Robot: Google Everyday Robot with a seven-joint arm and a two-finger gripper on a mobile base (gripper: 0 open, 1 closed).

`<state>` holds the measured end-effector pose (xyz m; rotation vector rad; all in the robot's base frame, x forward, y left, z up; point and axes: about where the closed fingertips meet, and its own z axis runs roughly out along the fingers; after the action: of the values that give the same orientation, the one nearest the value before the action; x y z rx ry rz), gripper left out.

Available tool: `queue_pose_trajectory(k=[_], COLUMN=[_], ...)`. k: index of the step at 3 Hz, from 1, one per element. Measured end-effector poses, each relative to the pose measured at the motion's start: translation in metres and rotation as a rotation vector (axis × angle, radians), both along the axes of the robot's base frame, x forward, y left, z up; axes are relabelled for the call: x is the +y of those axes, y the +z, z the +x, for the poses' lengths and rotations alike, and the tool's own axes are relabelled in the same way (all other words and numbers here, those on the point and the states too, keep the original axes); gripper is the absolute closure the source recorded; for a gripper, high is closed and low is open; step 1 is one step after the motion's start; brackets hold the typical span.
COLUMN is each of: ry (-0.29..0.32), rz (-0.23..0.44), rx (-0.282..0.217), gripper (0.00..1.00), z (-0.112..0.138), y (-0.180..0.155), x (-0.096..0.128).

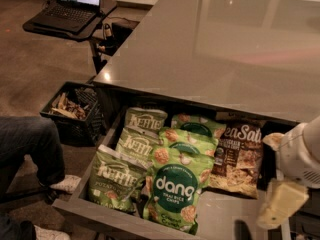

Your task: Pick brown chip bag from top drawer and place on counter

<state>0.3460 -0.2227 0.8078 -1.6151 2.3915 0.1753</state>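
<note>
at the near edge, the top drawer (90, 215), wide, shallow and grey, stands pulled out under the counter. in its front lies a green "dang" rice chip bag (175, 191). to the left of it in the view lies a green "kettle" bag (115, 176). behind these two lie two more green "kettle" bags (135, 144) and two more green "dang" bags (192, 134), each overlapping the next.

at the near right, the white robot gripper (266, 179) hangs over the right end of the drawer. its two cream fingers (281, 204) are spread apart with nothing between them, so the jaws are released.

the brown chip bag (237, 154), a dark-brown and tan crinkly bag with white "sea salt" lettering, lies flat in the right part of the drawer, against the green bags. it is just beside the gripper, on its left in the view, and not between the jaws. if a finger touches it, i cannot tell.

farther back, the large glossy grey counter (210, 49) lies above the drawer. on the floor at the left stands a black plastic crate (56, 100) with pale scraps, and near it a leg in blue jeans (25, 144) with a white shoe (65, 184). far left, an open laptop (75, 4) sits on a small black table (40, 28).
</note>
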Motion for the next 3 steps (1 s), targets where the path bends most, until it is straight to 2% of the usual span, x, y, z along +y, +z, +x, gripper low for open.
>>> queue_pose_trajectory(k=[1, 2, 3], ry=[-0.045, -0.076, -0.077], rz=[0.022, 0.027, 0.032], rx=[-0.028, -0.086, -0.085], gripper=[0.00, 0.00, 0.00], z=[-0.001, 0.016, 0.016], y=[-0.044, -0.072, -0.073], x=[0.012, 0.017, 0.018])
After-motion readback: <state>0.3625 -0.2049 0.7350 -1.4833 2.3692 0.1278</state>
